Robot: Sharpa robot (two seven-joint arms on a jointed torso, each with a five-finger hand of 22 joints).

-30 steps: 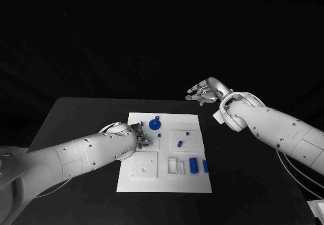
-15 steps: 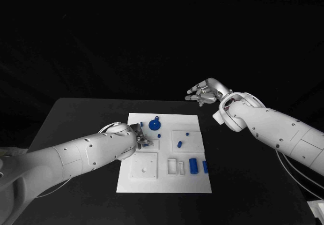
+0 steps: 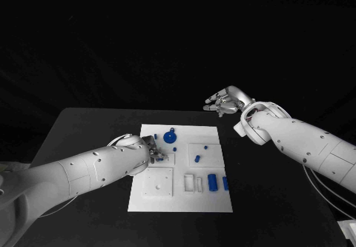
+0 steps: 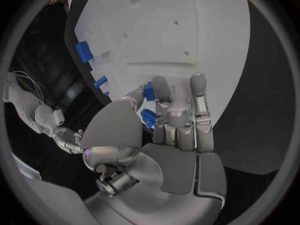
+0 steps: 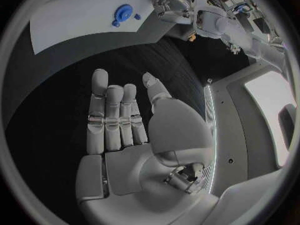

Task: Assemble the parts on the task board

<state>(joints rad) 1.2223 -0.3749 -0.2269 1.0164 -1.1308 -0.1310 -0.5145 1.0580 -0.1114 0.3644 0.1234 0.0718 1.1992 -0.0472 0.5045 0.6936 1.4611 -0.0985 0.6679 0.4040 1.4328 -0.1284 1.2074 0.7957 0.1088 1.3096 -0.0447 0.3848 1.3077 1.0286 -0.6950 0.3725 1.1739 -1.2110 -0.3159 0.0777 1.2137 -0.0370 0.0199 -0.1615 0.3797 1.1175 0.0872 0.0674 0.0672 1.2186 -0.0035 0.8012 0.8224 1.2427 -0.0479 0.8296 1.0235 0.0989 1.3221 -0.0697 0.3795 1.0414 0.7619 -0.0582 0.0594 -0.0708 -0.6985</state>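
The white task board [image 3: 181, 198] lies in the middle of the black table. On it are a round blue disc [image 3: 170, 137], a small blue peg [image 3: 198, 157] and two blue cylinders [image 3: 212, 181] near its right side. My left hand [image 3: 154, 153] hovers low over the board's left part. In the left wrist view its fingers [image 4: 161, 92] and thumb close around a small blue part [image 4: 148, 117] just above the board [image 4: 187, 25]. My right hand [image 3: 226, 101] is raised beyond the board's far right corner, fingers close together and holding nothing, as the right wrist view shows [image 5: 125, 120].
A square white plate [image 3: 159, 184] with small holes sits on the board's near left, with two pale slots [image 3: 193, 182] beside it. Bare black table [image 3: 89, 128] surrounds the board on all sides.
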